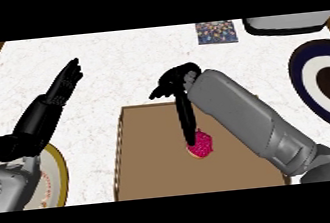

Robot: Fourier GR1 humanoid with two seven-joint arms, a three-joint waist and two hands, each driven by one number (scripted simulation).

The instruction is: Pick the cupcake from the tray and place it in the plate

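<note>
A pink cupcake (202, 146) sits on the brown tray (150, 155) at the lower middle of the counter. My right hand (178, 84) hangs over the tray's far edge, bent down from the wrist. One straight finger reaches down to the cupcake and touches its left top side without curling round it. At the left, my left hand (63, 88) rests open with its fingers pointing up and holds nothing. A white plate with a gold rim (57, 169) lies at the lower left, partly hidden under my left forearm.
A dark blue and white plate (315, 81) lies at the right edge. At the back stand a small patterned card (216, 31) and a white appliance (289, 21). Wood floor shows past the counter's far corners.
</note>
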